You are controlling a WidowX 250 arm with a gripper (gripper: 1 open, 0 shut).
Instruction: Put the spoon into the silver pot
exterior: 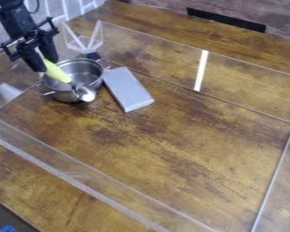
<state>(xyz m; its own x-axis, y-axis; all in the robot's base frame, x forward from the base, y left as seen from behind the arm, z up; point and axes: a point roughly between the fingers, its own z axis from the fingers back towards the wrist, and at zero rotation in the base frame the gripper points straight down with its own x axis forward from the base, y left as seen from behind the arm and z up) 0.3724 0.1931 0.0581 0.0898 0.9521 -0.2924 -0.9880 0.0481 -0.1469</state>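
Steel-walled, the silver pot (72, 81) sits near the table's (196, 145) far-left corner, just beside a grey block (126, 89). Black gripper (39, 56) pinches the spoon's (62, 77) yellow-green handle, bowl overhanging the pot's rim; bare wood spreads rightward.

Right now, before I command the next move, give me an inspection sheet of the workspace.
Surface: worn brown wooden table, clear plastic barrier strips along its edges.
Job's things: yellow-green-handled spoon lies slanted across the shiny round steel pot, its silver bowl over the near rim.
Clutter: flat grey rectangular block right of the pot.
Grippers: black gripper at the handle's upper end; grip unclear.
Cables: thin black one looping beside the robot arm.
Surroundings: clear plastic piece behind the pot.
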